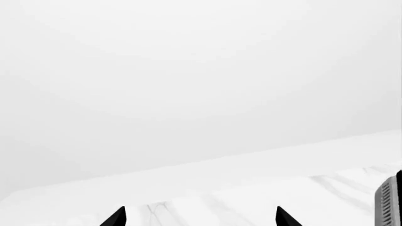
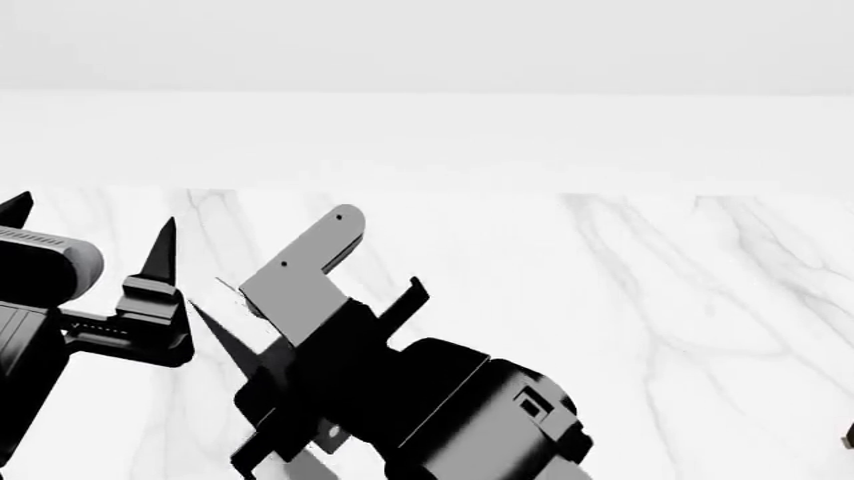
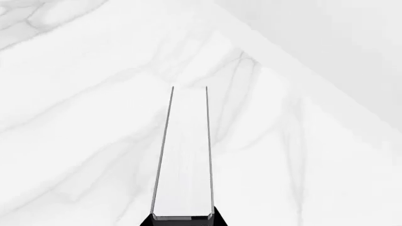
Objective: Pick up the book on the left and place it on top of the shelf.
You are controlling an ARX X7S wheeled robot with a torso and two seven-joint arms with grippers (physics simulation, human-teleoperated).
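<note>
- Right tool point(image 3: 182, 220): closed on the book point(image 3: 183, 150), gripping it at its near end. Only the black tool base shows, at 6 o'clock in the right wrist view.
- Book seen edge-on: white page block between two thin dark covers, reaching straight away from the tool.
- Left tool point(image 1: 201, 219): open. Two black pointed fingertips point(image 1: 116, 217) stand well apart with nothing between them.
- In the head view, left tool at 9 o'clock with tips pointing up, and right arm point(image 2: 441, 410) at 6 to 7 o'clock, angled toward 11.
- Flat grey plate point(image 2: 307, 268) with two small dots sits at the right arm's far end. Cannot tell what it is.
- White, grey-veined marble surface point(image 2: 641, 300) lies under both arms, with a plain pale wall point(image 1: 188, 70) beyond its far edge.
</note>
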